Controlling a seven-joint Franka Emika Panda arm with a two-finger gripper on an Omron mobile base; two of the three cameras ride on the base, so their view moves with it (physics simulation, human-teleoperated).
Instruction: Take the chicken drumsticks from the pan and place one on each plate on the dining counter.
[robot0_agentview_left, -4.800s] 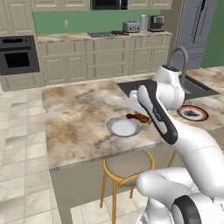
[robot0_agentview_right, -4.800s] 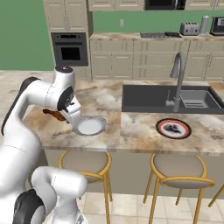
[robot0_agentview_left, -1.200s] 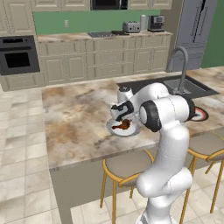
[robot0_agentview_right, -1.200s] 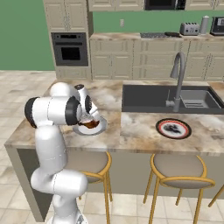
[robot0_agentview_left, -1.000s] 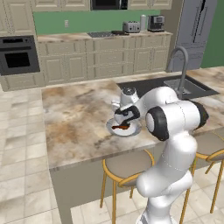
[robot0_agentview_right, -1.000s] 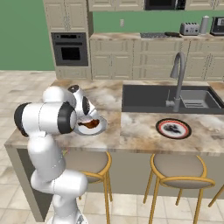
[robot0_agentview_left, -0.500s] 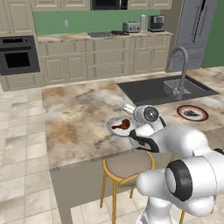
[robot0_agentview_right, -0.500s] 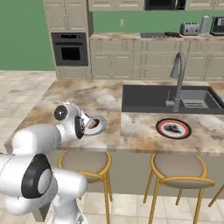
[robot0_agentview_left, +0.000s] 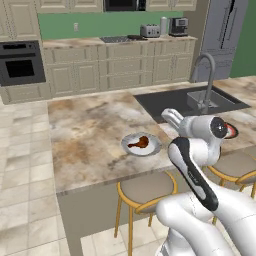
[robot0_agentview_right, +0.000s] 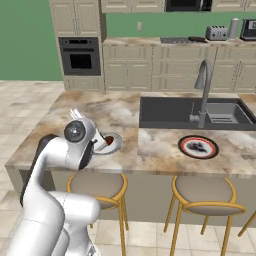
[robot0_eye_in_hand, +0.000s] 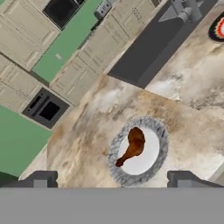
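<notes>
One reddish-brown chicken drumstick (robot0_eye_in_hand: 132, 146) lies on the grey-white plate (robot0_eye_in_hand: 155, 159), also seen as drumstick (robot0_agentview_left: 140, 142) on plate (robot0_agentview_left: 152, 148) near the dining counter's (robot0_agentview_left: 90, 135) front edge. My gripper (robot0_eye_in_hand: 111, 180) hovers above that plate, open, nothing between its fingertips (robot0_eye_in_hand: 40, 178). The red-rimmed plate (robot0_agentview_right: 198, 146) lies further right on the counter with a dark shape on it, and my arm partly covers this plate (robot0_agentview_left: 231, 131) in the left base view. A dark pan (robot0_agentview_right: 196, 39) rests on the far stove.
A dark sink (robot0_agentview_right: 190, 112) with a tall faucet (robot0_agentview_right: 202, 85) is set into the counter behind the red-rimmed plate. Round tan stools (robot0_agentview_right: 97, 185) (robot0_agentview_right: 205, 192) stand below the counter's front edge. Wall cabinets and an oven (robot0_agentview_left: 20, 67) line the back.
The gripper has let go of the drumstick on the grey-white plate and lifted away. The arm has folded back toward the base.
</notes>
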